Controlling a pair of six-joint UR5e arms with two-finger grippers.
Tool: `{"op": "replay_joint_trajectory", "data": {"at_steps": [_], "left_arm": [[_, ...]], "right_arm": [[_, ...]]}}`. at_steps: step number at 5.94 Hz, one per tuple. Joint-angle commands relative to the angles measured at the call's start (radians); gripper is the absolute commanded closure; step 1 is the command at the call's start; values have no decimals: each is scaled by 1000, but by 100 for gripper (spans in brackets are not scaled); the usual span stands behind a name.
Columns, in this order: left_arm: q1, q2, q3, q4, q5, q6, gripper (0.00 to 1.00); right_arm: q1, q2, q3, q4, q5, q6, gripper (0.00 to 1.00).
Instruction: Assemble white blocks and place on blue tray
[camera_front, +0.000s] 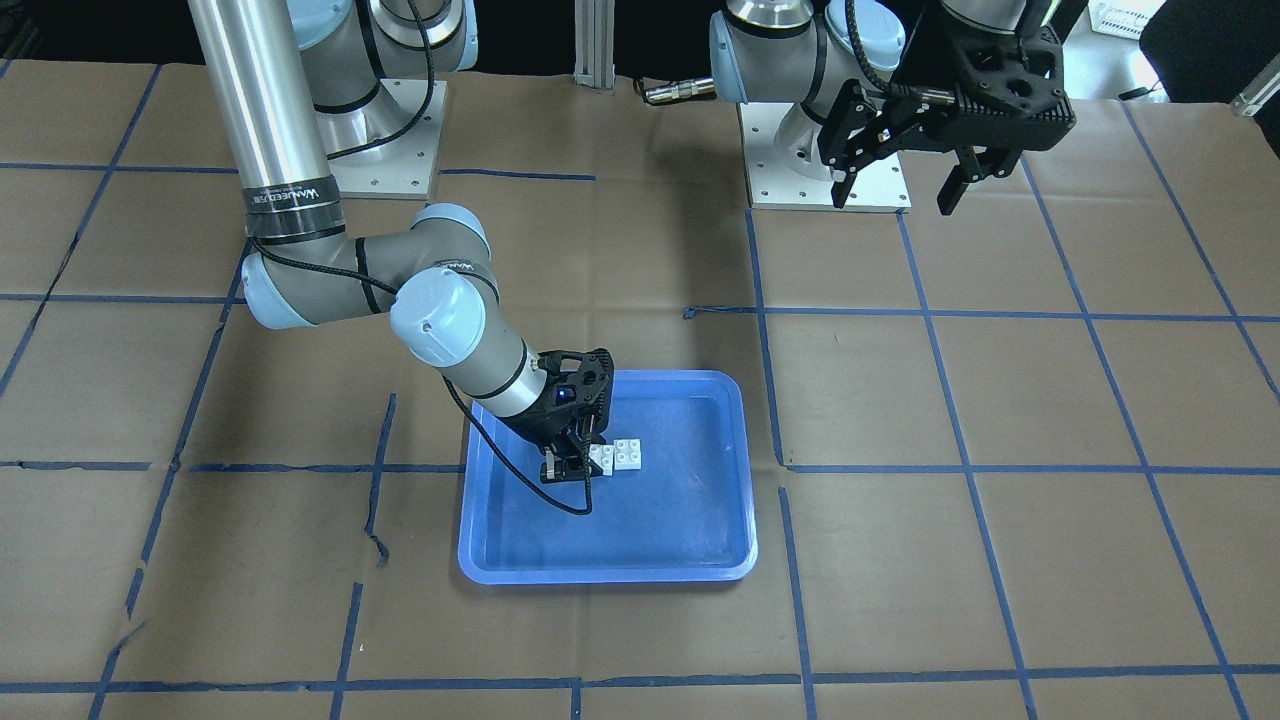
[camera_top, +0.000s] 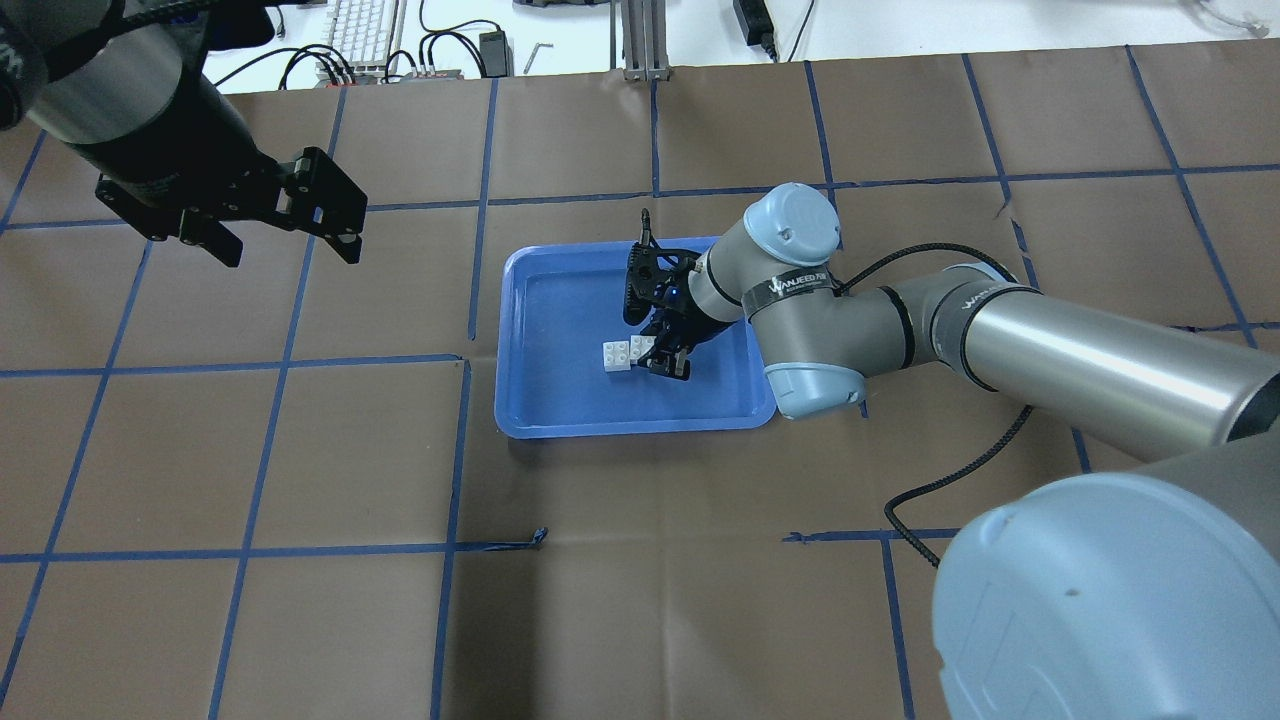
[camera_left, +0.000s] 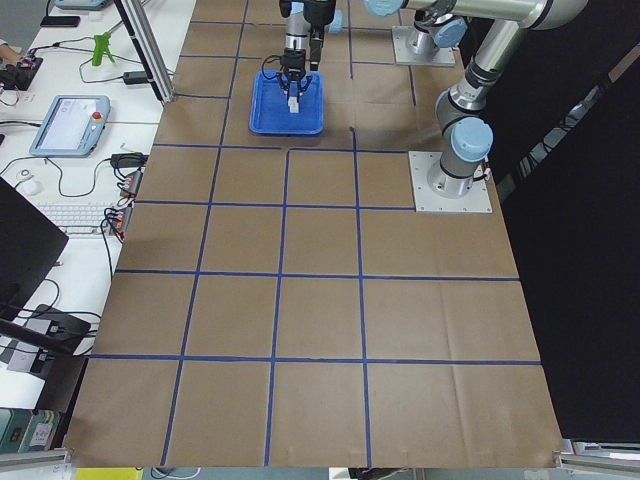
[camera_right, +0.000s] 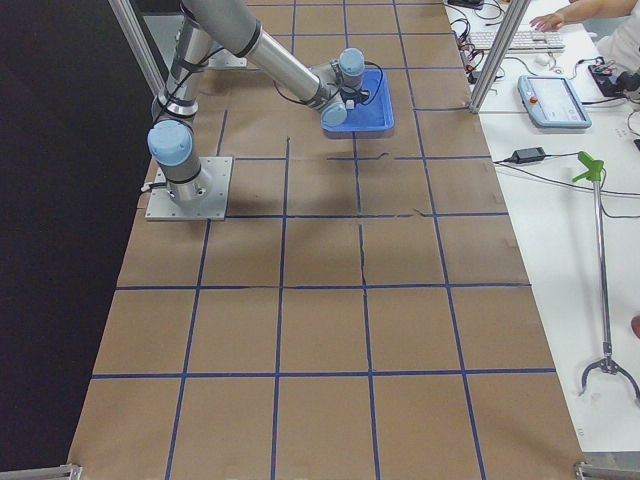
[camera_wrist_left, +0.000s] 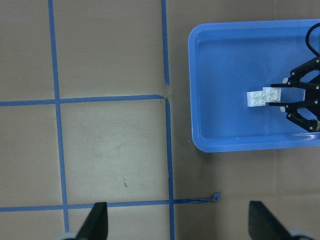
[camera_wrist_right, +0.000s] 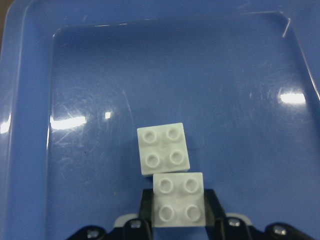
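Placing step: right pincer (camera_wrist_right: 178, 202) clamped on nearer white block (camera_wrist_right: 178, 192), touching second white block (camera_wrist_right: 163, 148) in blue tray (camera_front: 605, 575); left pincer (camera_top: 288, 243) apart, idle; next, probably, check the joint and release.

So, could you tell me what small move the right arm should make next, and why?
Probably lift the gripped white block slightly and carry it over the other white block. Both sit side by side in the blue tray, all eight studs showing, so they look unstacked; the right gripper has its fingers flanking one.
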Motion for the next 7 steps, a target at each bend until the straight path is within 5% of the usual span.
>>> {"op": "replay_joint_trajectory", "data": {"at_steps": [1, 7], "left_arm": [[0, 1, 0, 1, 0, -4, 1], [2, 0, 0, 7, -2, -9, 1]], "right_arm": [[0, 0, -2, -1, 1, 27, 69], [0, 5, -2, -3, 11, 29, 60]]}}
